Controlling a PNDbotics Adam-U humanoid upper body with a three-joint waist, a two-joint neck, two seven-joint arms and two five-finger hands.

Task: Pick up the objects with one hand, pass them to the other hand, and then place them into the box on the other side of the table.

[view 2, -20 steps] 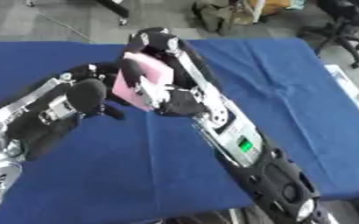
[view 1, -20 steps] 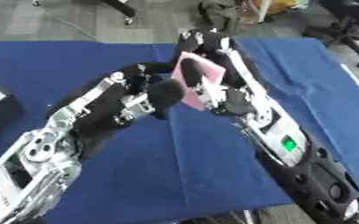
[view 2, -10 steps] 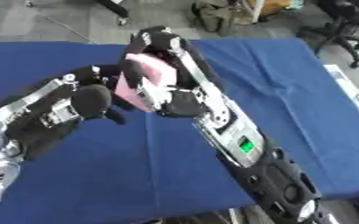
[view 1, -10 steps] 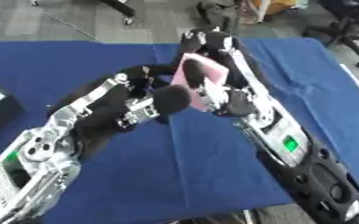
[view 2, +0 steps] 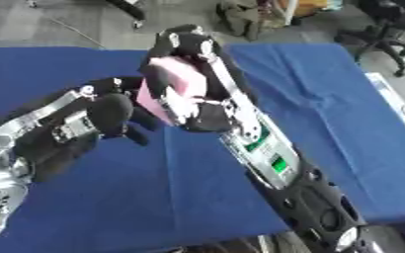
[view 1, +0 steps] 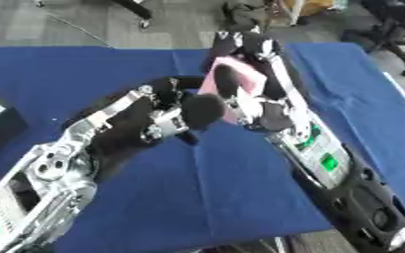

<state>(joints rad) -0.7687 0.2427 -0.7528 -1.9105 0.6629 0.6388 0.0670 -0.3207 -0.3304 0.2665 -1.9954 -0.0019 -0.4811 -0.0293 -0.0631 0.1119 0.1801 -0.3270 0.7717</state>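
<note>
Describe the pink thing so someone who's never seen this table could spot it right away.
Look above the middle of the blue table, where both black robot arms meet. The pink block is gripped in the right hand, with the left hand reaching beside it. It is the only pink, flat-sided thing among black and silver parts.

Pink object (view 2: 178, 84), blue tablecloth (view 2: 327, 99), black robot hand (view 2: 184, 49)

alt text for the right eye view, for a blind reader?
The robot's right hand holds a pink block raised above a blue-covered table, fingers curled round it. Its left hand meets the block from the left.
</note>
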